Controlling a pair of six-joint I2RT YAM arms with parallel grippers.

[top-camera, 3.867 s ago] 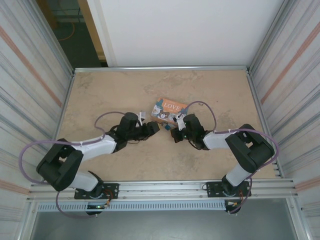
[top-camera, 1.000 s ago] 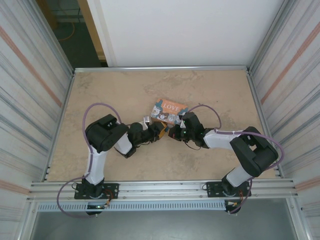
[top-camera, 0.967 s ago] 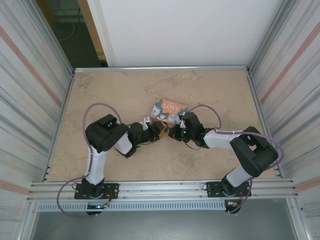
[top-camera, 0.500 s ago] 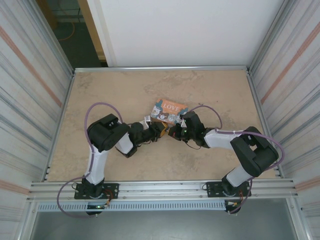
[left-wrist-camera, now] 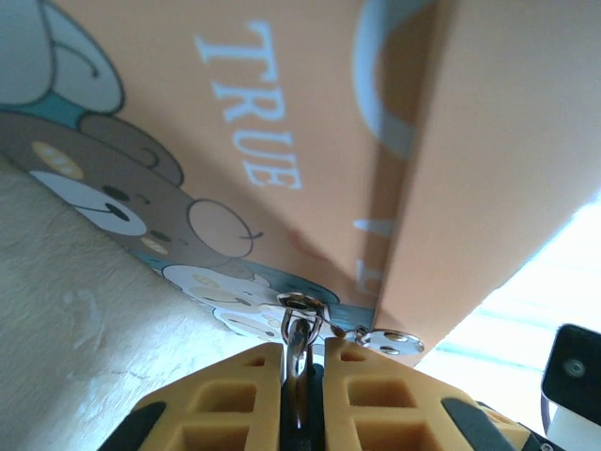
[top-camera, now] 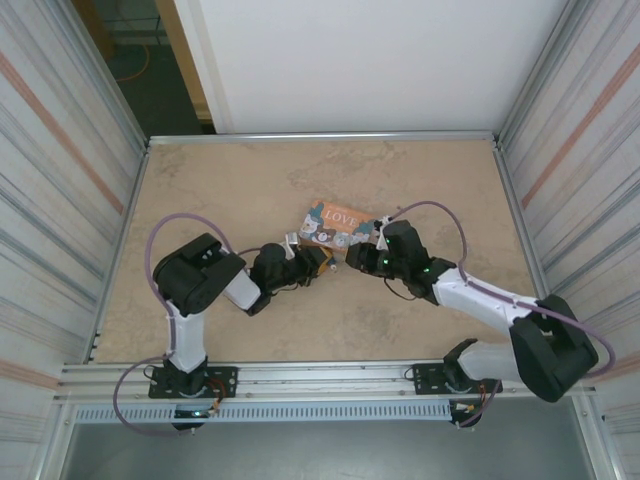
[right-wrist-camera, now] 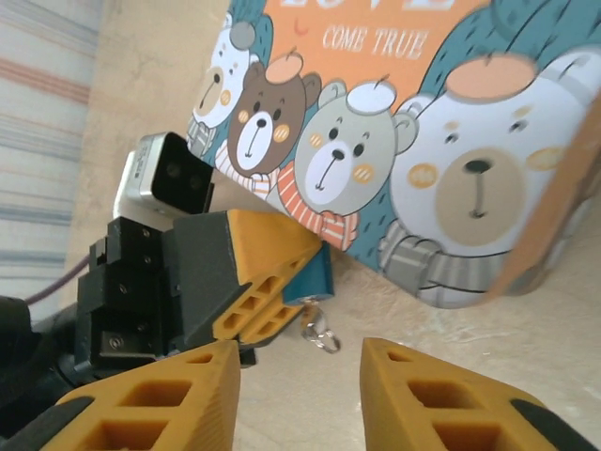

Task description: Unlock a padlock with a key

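**A:** Here's the left gripper (right-wrist-camera: pixel 302 271), low at the near corner of the tin (right-wrist-camera: pixel 423 160), and its yellow fingers (right-wrist-camera: pixel 268 246) are squeezed together on the padlock (right-wrist-camera: pixel 317 272).

**B:** Yes, the teal body pokes out right at the tips in the right wrist view. Where does it sit against the tin?

**A:** Just beside the bear-printed face, down at the bottom edge and close over the table (right-wrist-camera: pixel 470 348). Whether it touches the tin, I can't tell.

**B:** On the left wrist camera a thin silver shackle (left-wrist-camera: pixel 299 331) rises out of the slit between the two pads and ends in a loop at the tin's orange side.

**A:** And a small silver ring (right-wrist-camera: pixel 321 338) dangles under the padlock, too small to tell what it is.

**B:** What about the right gripper (right-wrist-camera: pixel 300 355)?

**A:** Its fingers (right-wrist-camera: pixel 160 399) are spread wide with nothing between them. They point at the padlock from close by but stay apart from it.

**B:** From above, the two grippers sit nose to nose in front of the tin, mid-table.
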